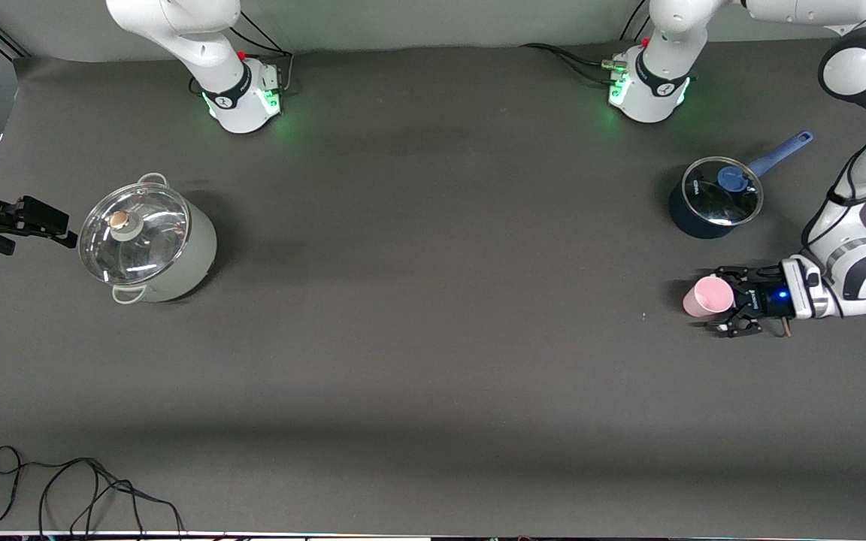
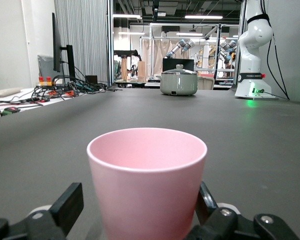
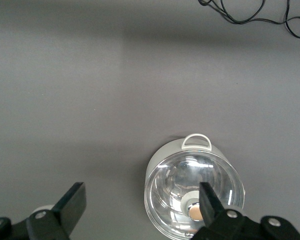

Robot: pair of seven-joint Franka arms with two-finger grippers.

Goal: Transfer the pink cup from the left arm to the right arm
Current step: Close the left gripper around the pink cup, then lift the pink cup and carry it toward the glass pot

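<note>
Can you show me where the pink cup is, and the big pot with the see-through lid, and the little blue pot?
pink cup (image 2: 147, 187): left wrist view, on its side wall.
big pale green pot (image 1: 191, 252): front view, on its outer wall.
dark blue saucepan (image 1: 685, 219): front view, on its dark side wall.

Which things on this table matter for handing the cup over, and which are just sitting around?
In the job: pink cup, standing between the open left gripper fingers; open right gripper, waiting beside the grey pot.

Lying about: grey pot, blue saucepan, black cable.
</note>
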